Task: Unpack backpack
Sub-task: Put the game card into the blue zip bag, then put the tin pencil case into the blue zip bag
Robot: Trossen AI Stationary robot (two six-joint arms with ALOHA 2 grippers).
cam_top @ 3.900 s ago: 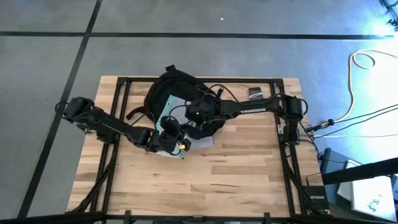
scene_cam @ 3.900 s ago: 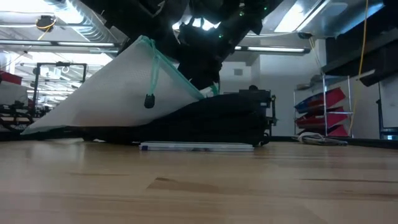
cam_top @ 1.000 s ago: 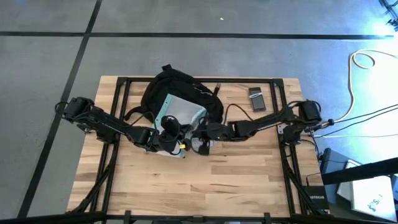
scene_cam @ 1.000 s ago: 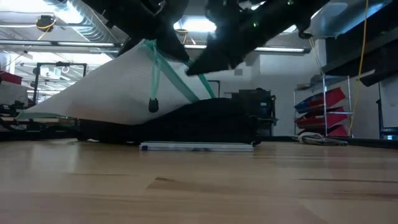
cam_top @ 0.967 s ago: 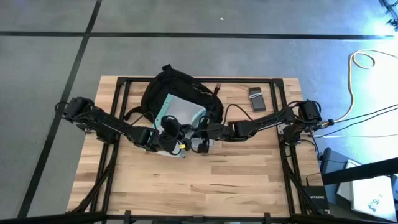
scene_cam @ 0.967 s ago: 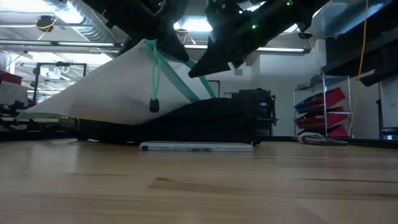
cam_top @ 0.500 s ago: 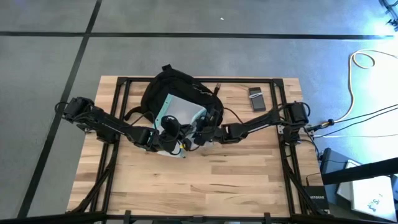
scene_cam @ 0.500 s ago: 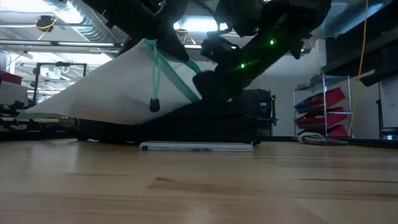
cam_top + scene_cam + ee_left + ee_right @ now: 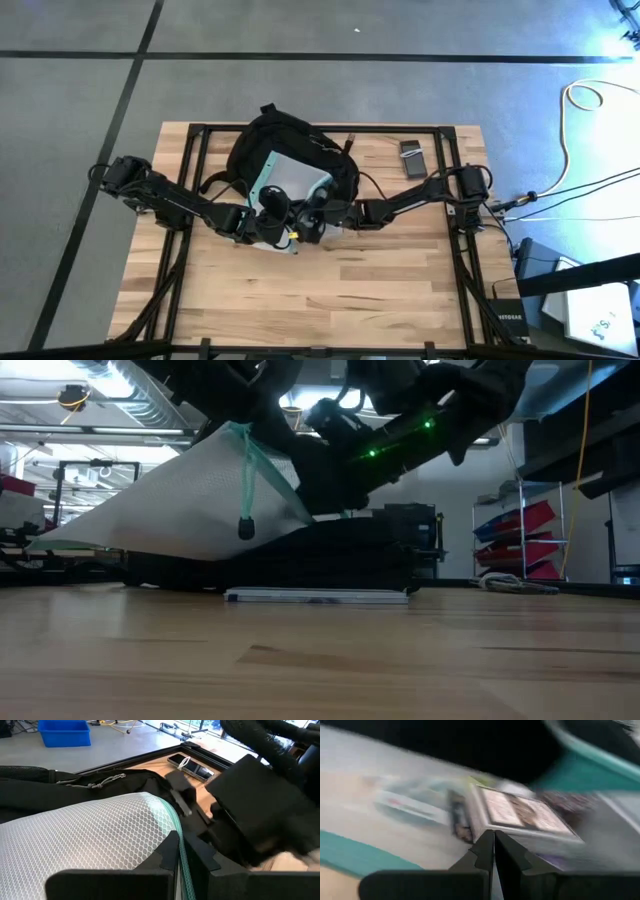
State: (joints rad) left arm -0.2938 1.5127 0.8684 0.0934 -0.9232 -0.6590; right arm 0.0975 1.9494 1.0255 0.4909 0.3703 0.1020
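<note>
The black backpack (image 9: 285,145) lies flat at the table's far middle. A translucent white pouch with a teal edge (image 9: 290,180) lies slanted on it, its near end raised; it also shows in the low view (image 9: 170,510). My left gripper (image 9: 272,218) is shut on the pouch's near edge. My right gripper (image 9: 312,215) is shut and stands close beside the left one, at the pouch's near right corner; it also shows in the low view (image 9: 315,490). The right wrist view is blurred. My left gripper pinches the pouch's teal zip edge (image 9: 176,836) between its two fingers, coming slanting from above and from the near left. The held end is lifted. The pouch slopes down from there, and its far end (image 9: 60,540) rests low on the backpack. My right gripper is shut beside the pouch's teal edge (image 9: 300,500); I cannot tell whether it touches it.
A thin flat white thing (image 9: 315,596) lies on the table in front of the backpack. A dark phone-like device (image 9: 412,158) lies at the far right, and a black cable (image 9: 372,180) runs near it. Bare wood (image 9: 330,290) fills the near half.
My right gripper has moved slightly toward the table's near edge, still beside the pouch's raised near end and my left gripper. The pouch and the left gripper have kept still.
</note>
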